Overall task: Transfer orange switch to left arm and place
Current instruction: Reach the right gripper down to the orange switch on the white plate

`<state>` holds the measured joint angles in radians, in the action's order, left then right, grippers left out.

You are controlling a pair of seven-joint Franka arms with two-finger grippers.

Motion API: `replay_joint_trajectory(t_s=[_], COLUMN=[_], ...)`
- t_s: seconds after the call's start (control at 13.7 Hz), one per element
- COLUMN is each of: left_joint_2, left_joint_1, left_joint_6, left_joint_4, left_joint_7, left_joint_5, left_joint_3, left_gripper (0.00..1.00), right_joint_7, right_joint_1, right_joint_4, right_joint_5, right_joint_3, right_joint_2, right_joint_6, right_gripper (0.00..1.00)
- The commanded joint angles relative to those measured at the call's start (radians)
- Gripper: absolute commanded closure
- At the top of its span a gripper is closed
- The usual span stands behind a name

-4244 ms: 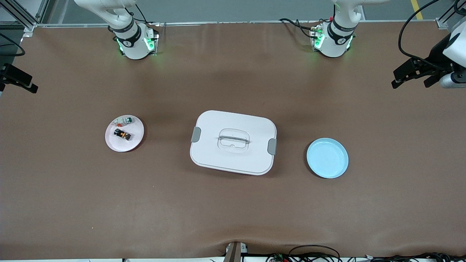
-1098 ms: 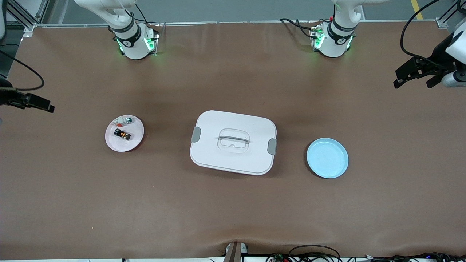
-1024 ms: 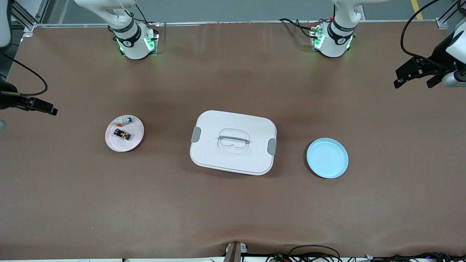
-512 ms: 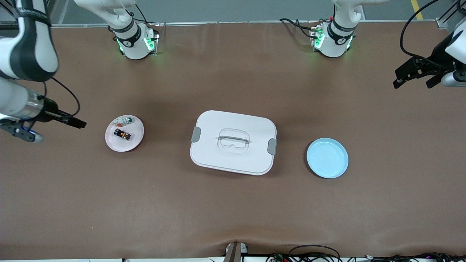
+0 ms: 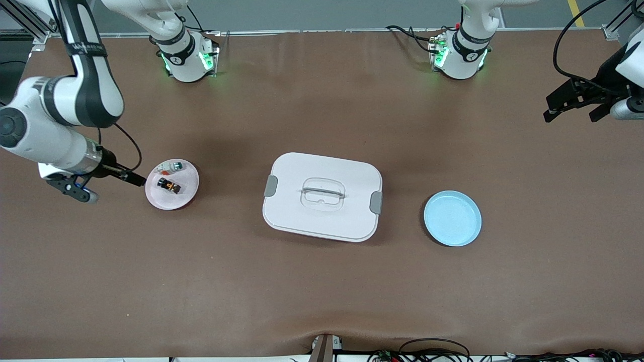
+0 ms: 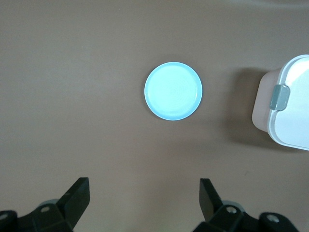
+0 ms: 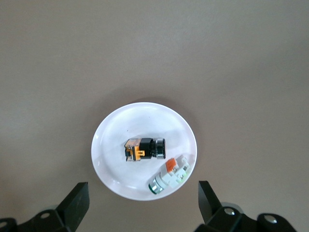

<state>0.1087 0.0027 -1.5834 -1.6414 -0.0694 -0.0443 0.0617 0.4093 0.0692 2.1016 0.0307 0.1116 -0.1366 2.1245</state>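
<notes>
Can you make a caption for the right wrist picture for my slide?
Open right pincer above a white plate holding the orange switch and a green-capped part.

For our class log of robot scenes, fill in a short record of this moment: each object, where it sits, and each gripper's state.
switch: small black orange switch lying on round pink plate, toward the right arm's end
other part: white-grey part with green cap beside it on the plate
box: large white latched plastic box, mid-table
blue plate: round, pale, toward the left arm's end
right gripper: open, beside the pink plate
left gripper: open, waiting
</notes>
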Motion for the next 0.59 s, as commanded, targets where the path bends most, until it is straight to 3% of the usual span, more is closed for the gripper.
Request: replay_joint_trajectory(t_s=[0.0,0.29,0.51], left_joint_2=[0.000,0.000,-0.004], left_joint_1=[0.010,0.008,0.010], left_joint_6=[0.035,0.072,0.068], left_joint_4=[0.051,0.051,0.051], left_joint_7=[0.010,0.020,0.013], left_joint_5=[-0.008,-0.014,-0.014], left_joint_3=[0.012,0.012,0.012], left_gripper=[0.00,0.00,0.00], right_joint_7=[0.025,0.025,0.025], right_joint_1=[0.007,0.007,0.017], right_joint_4=[0.009,0.063,0.063], right_joint_5=[-0.008,-0.008,-0.008], right_joint_3=[0.003,0.003,0.002], right_joint_2=[-0.055,-0.129,-0.169], right_joint_6=[0.055,0.196,0.213], right_gripper=[0.00,0.00,0.00])
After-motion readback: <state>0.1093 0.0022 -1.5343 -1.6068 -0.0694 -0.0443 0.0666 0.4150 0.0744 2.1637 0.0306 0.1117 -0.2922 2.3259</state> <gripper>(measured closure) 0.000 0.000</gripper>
